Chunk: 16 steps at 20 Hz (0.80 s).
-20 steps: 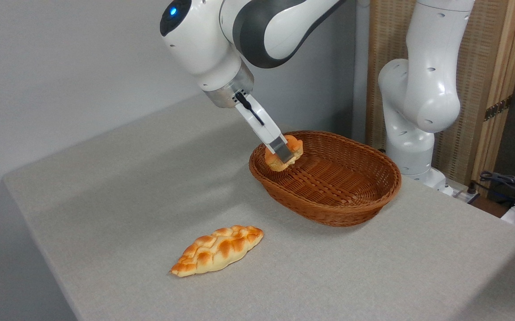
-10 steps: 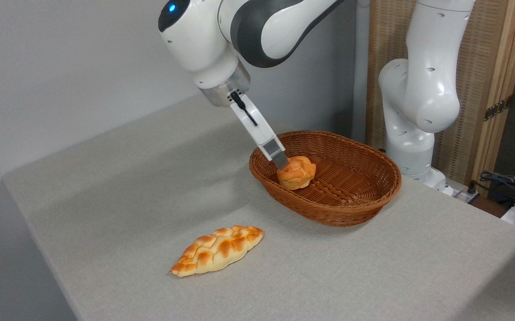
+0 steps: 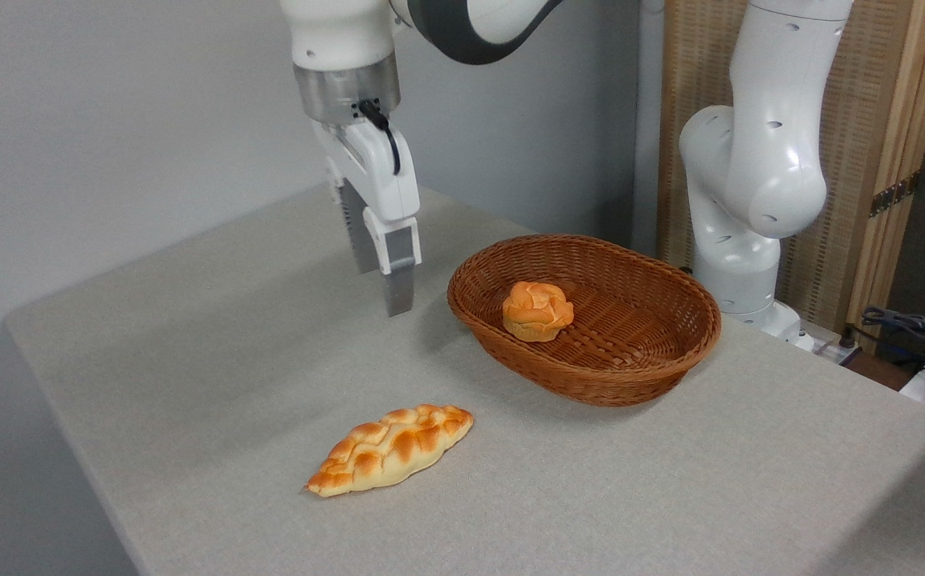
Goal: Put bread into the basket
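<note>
Now you have the bun point(image 3: 538, 310) lying inside the basket point(image 3: 674, 352), on the woven floor toward its left end, knobbly top up and paler base down. It touches nothing but the wicker beneath it, and you can see the near rim crossing just below it. The basket itself sits on the table point(image 3: 214, 352) right of the frame's centre.

Your gripper point(image 3: 382, 284) hangs above the table just left of the basket, clear of its rim and well apart from the bun. It points straight down from the wrist at the top centre of the frame. Its fingers point(image 3: 399, 276) hold nothing. You see two of them, one nearer and lower in the frame, one behind and to the left, with a wide gap between; they are fully parted. The tips stay off the table, casting a soft shadow there.

A braided loaf point(image 3: 390, 448) lies on the table in the lower middle of the frame, well apart from both basket and gripper, its pointed end aimed to the lower left. At the right, behind the basket, stands the arm's white base point(image 3: 742, 200).
</note>
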Motion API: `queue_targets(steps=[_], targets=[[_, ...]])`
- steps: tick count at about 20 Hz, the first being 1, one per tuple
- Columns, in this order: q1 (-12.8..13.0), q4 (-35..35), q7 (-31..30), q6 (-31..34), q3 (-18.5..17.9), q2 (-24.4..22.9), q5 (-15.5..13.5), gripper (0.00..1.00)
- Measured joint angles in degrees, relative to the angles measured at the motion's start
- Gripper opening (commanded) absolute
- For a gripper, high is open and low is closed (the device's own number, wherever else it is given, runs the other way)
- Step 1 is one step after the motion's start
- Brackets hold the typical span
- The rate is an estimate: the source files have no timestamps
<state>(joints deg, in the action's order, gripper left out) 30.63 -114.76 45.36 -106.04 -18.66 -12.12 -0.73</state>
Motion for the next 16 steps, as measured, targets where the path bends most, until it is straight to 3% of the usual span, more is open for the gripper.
queue_targets(steps=[4, 9, 16], targets=[[-0.11, 1.04, -5.9, -2.79, -0.86, 0.65, 1.18, 1.0], [-0.11, 6.36, -14.05, -3.56, -1.48, 4.97, 1.73, 1.0], [-0.12, 8.06, -14.53, -4.95, -3.69, 6.66, -2.03, 1.0]])
